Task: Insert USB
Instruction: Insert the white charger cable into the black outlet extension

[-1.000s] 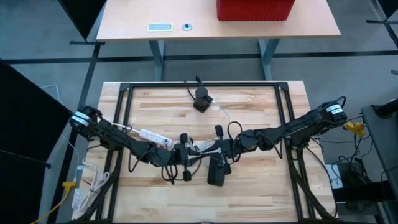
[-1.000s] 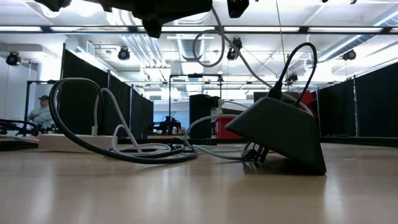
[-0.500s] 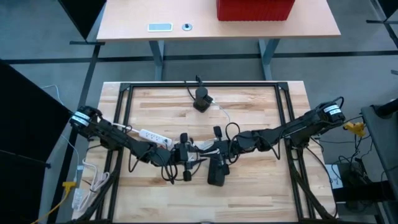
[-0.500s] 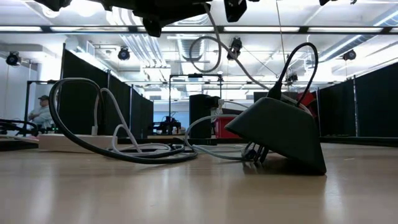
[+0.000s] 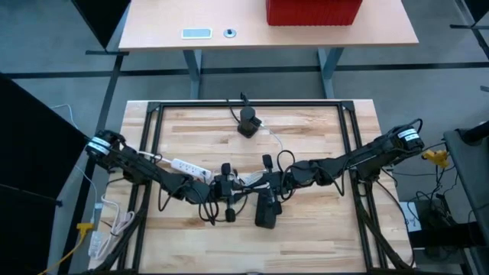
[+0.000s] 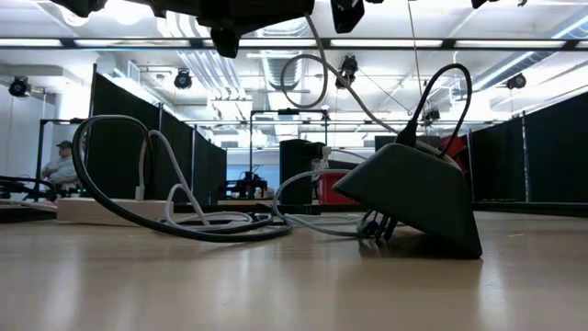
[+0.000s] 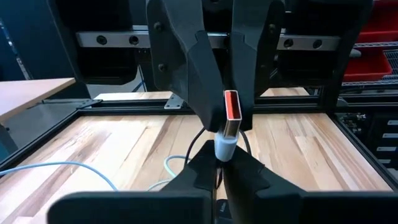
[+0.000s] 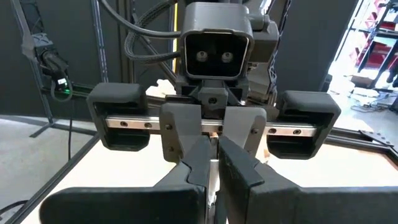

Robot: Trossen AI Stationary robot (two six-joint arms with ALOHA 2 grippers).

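Note:
A USB plug [image 7: 230,115], a silver shell with a red insert and a white collar, stands up out of my left gripper [image 7: 219,171], which is shut on it above the table's middle [image 5: 243,185]. My right gripper [image 8: 214,158] faces it, shut, fingertips [image 7: 205,93] right behind the plug [image 5: 256,183]. The plug's pale cable [image 6: 303,78] hangs in a loop below the grippers and runs down to a dark wedge-shaped dock [image 6: 413,193], which rests on the table under the right gripper [image 5: 266,212]. My left gripper pinches the plug at its white collar [image 7: 225,148], between the two fingertips. The fingers run nearly level and along the plug, whose metal end sticks out beyond them toward my right gripper. The plug is lifted clear of the table. My right gripper: I cannot tell whether it touches the plug.
A white power strip [image 5: 189,166] lies at the left with cables looped beside it [image 6: 184,221]. A small black device [image 5: 248,121] sits near the far edge. A black metal frame [image 5: 153,145] borders the table. A red bin [image 5: 313,11] stands on the desk beyond.
Both arms have stayed in place. The hanging loop of cable has shifted slightly, and its strand down to the dock runs straighter than a second ago.

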